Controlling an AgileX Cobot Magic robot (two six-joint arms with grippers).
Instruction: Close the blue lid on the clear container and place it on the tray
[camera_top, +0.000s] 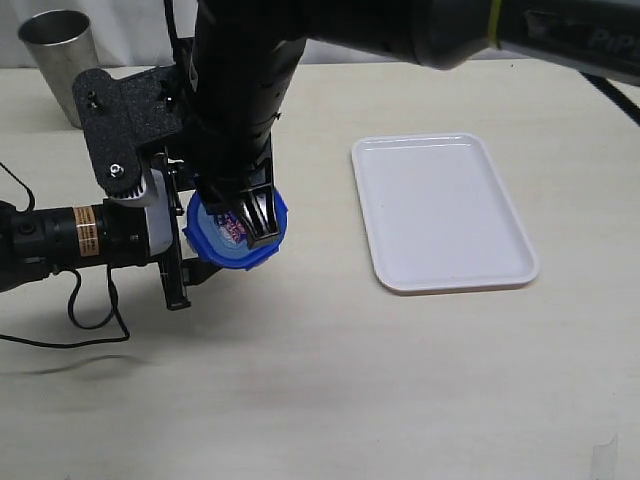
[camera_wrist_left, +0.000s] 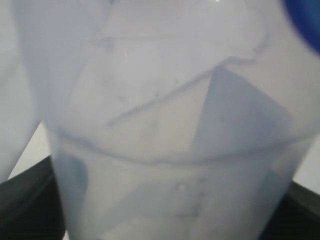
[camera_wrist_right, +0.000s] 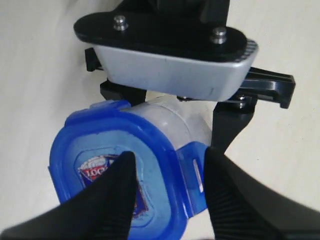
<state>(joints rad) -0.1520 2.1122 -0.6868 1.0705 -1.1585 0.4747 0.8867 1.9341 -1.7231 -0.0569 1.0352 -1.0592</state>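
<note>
The clear container (camera_wrist_left: 165, 125) fills the left wrist view and stands between the dark fingers of my left gripper (camera_wrist_left: 165, 222), which is shut on it. The exterior view shows that gripper (camera_top: 180, 232) reaching in from the left to hold the container's body. The blue lid (camera_top: 235, 232) sits on top of the container, its sticker facing up. My right gripper (camera_wrist_right: 170, 155) comes down from above and is open. One finger rests over the lid's top (camera_wrist_right: 112, 165) and the other stands outside a raised flap (camera_wrist_right: 195, 172). The tray (camera_top: 440, 215) lies to the right with nothing on it.
A grey metal cup (camera_top: 58, 60) stands at the back left corner. A black cable (camera_top: 90, 320) trails on the table below the left arm. The right arm's dark body (camera_top: 240, 90) hangs over the container.
</note>
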